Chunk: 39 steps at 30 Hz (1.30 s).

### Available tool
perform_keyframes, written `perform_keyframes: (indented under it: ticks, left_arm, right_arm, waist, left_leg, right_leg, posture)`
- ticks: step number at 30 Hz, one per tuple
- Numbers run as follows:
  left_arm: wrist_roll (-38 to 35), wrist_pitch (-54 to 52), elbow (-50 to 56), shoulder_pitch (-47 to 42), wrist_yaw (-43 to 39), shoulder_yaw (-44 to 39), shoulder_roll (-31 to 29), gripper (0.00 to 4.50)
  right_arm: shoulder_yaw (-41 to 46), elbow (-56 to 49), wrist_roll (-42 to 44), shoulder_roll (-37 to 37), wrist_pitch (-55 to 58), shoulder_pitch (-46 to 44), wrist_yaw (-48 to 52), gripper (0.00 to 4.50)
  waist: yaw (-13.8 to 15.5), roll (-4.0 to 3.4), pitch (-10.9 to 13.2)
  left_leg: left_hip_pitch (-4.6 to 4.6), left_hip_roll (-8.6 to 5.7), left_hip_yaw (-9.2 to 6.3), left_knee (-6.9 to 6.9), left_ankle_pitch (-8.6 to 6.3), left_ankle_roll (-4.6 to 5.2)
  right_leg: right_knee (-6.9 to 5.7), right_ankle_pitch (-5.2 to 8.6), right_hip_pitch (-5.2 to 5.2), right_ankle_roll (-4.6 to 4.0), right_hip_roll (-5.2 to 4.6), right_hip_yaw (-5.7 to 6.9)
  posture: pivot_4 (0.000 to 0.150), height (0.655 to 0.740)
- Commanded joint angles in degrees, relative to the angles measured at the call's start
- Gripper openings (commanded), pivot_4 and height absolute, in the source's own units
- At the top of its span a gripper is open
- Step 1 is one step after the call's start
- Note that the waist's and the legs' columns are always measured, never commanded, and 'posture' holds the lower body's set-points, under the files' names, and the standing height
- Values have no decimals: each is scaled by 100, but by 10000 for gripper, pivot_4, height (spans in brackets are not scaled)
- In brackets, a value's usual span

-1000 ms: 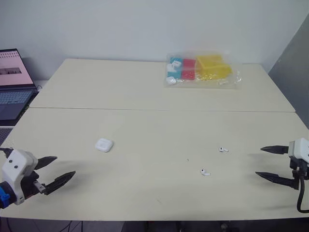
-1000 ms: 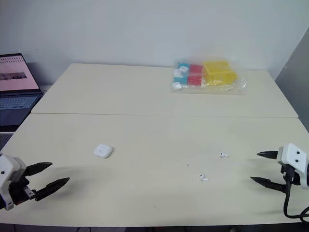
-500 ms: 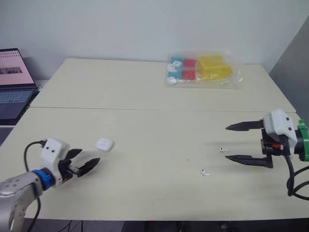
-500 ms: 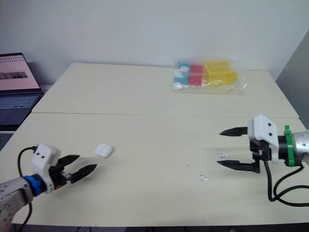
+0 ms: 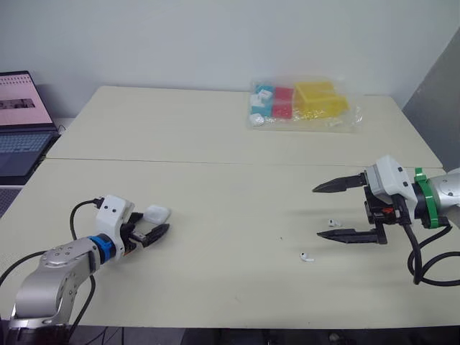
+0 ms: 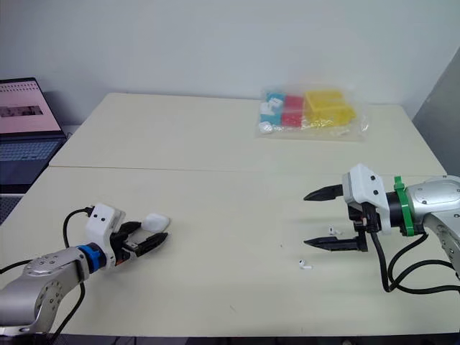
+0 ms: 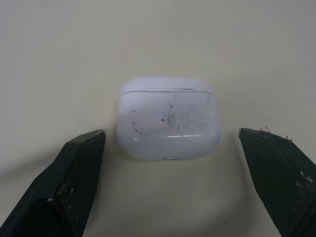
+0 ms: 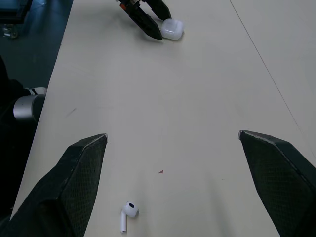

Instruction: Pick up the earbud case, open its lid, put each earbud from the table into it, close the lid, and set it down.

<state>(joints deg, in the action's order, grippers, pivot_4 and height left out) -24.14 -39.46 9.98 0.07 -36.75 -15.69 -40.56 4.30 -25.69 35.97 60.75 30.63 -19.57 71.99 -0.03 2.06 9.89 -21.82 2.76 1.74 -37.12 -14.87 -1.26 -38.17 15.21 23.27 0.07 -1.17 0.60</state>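
Observation:
The white earbud case (image 5: 156,213) lies shut on the table at the left. My left gripper (image 5: 152,228) is open and level with it. In the left wrist view the case (image 7: 168,118) sits between the two fingertips (image 7: 74,182), with a gap on each side. Two white earbuds lie on the table at the right, one farther (image 5: 331,222) and one nearer (image 5: 307,256). My right gripper (image 5: 317,212) is wide open over the farther earbud (image 8: 127,215), which lies between its fingers, untouched.
A clear bag of coloured blocks (image 5: 302,104) lies at the back of the far table. An open laptop (image 5: 18,122) stands off the left edge. A seam (image 5: 237,163) joins the two tables. A grey panel (image 5: 438,79) rises at the right.
My left gripper has moved forward up to the case and now brackets it. My right gripper has moved left over the farther earbud. Both have stayed open.

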Motion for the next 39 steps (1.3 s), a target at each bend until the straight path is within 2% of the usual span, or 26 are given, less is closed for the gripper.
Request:
perform_keyframes:
  ticks: [1, 15, 18, 22, 34, 39]
  left_arm:
    - [115, 58, -191, -125, -44, 46, -110, 45000]
    - [260, 47, -633, -533, -560, 537, -246, 45000]
    - [307, 7, -680, -537, -641, 630, -291, 39368]
    - [327, -41, -713, -529, -672, 677, -290, 28168]
    - [430, 815, -479, -375, -1219, 843, -285, 28129]
    - [233, 1651, 414, -741, -1889, 1514, 167, 28128]
  right_arm:
    - [37, -60, -12, 35, -131, -83, 132, 44607]
    - [-88, -24, -81, -108, -238, -222, 187, 44607]
    - [-100, -43, -73, -192, -230, -306, 131, 45000]
    - [-134, -41, -113, -256, -240, -380, 122, 45000]
    - [-92, -14, -60, -494, -86, -596, -307, 45000]
    - [270, -322, 436, -386, 727, -377, -783, 45000]
  waist:
    - [-1, 0, 0]
    - [6, -7, -4]
    - [6, -7, -4]
    - [5, -8, -5]
    - [22, -12, -7]
    - [78, -8, -3]
  left_leg:
    - [1, 0, 0, -1, 0, 0]
    - [3, -2, 0, -6, 1, 0]
    - [3, -2, 0, -8, 1, 0]
    - [3, -2, 1, -8, 1, 0]
    - [-4, -6, 3, -7, 0, 0]
    - [-18, -13, 4, -8, 0, 0]
  right_leg:
    - [-2, 0, 0, 0, 0, 0]
    - [-11, 0, -1, 0, -1, 0]
    - [-13, 0, -1, 0, -2, -1]
    - [-13, 1, -1, 1, -3, -1]
    - [-1, 0, -1, 1, -8, -2]
    - [11, -5, 0, 8, -16, 0]
  posture:
    - [1500, 7378]
    - [1500, 7378]
    - [1500, 7378]
    - [1500, 7378]
    - [1500, 7378]
    - [1500, 7378]
